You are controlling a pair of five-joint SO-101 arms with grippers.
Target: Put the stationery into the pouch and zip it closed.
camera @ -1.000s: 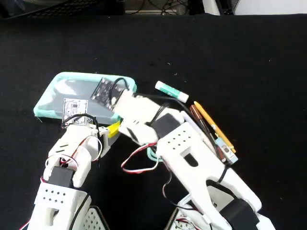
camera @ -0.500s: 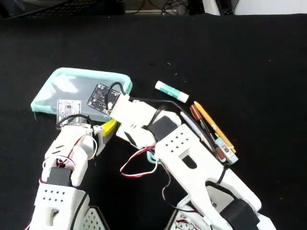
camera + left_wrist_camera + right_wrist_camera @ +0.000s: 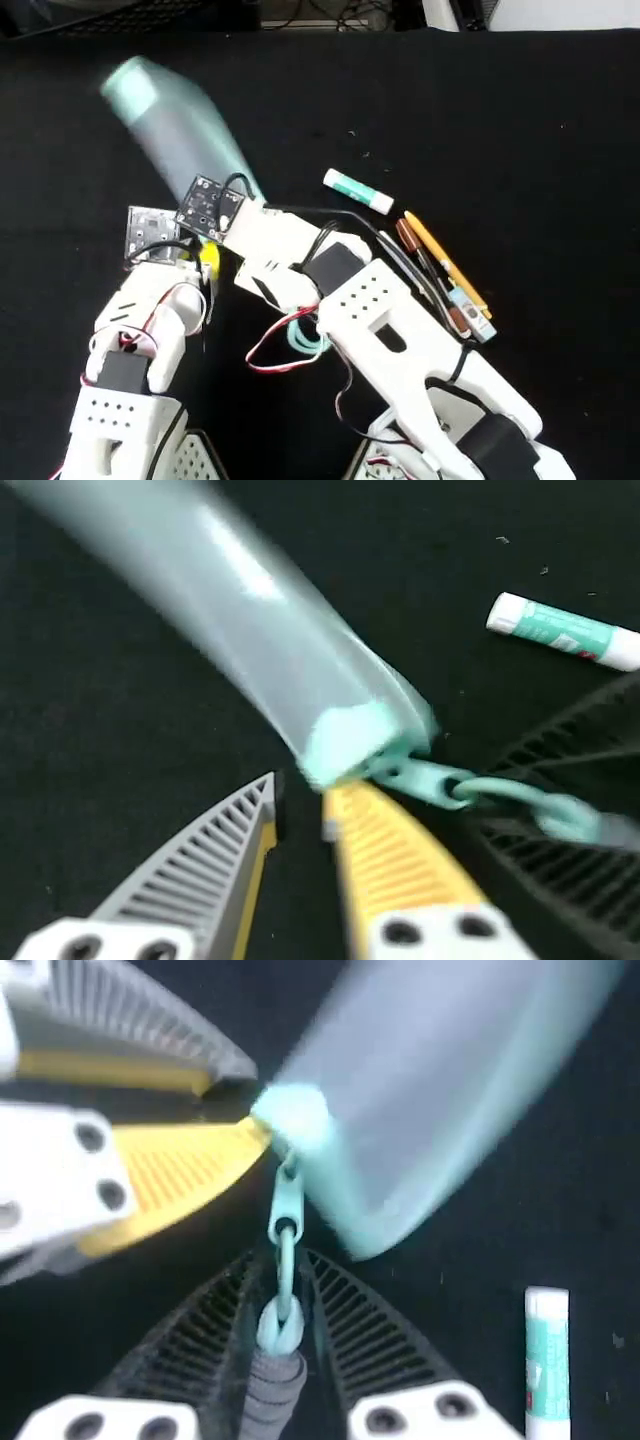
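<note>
- Two arms converge in the high view: the left gripper (image 3: 207, 262) and the right arm (image 3: 390, 310) meet at one corner of the pouch (image 3: 175, 125), at about 8 o'clock of the table (image 3: 500, 120).
- The pouch's long axis runs from that corner toward 11 o'clock, away from both arms.
- The stationery lies well apart from the pouch, at 3 to 4 o'clock of the corner. It consists of the glue stick (image 3: 357, 191), the pencil (image 3: 445, 260), the pens (image 3: 425, 268) just beside the pencil and a small light-blue and white block at their lower end, all on the table.
- The right arm lies over the ground between the corner and the pens, touching or just above them. The glue stick sits clear of it. I judge the right arm the nearer one to every item.
- Left wrist view: the left gripper's jaws stand narrowly apart with dark table showing between them. The pouch corner sits at the yellow fingertip (image 3: 335, 805). Nothing is visibly pinched.
- The zip pull (image 3: 420, 778) hangs from that corner, just beside the yellow finger. The glue stick lies well off.
- Right wrist view: the right gripper (image 3: 285, 1270) is closed on the cord of the zip pull, which runs straight from the jaws to the pouch corner.
- Whether the pouch mouth is open I cannot tell.
- Judgement: the next move depends on the pull lining up with the pouch's long axis while the left gripper anchors the corner. Loading is not yet done.
</note>
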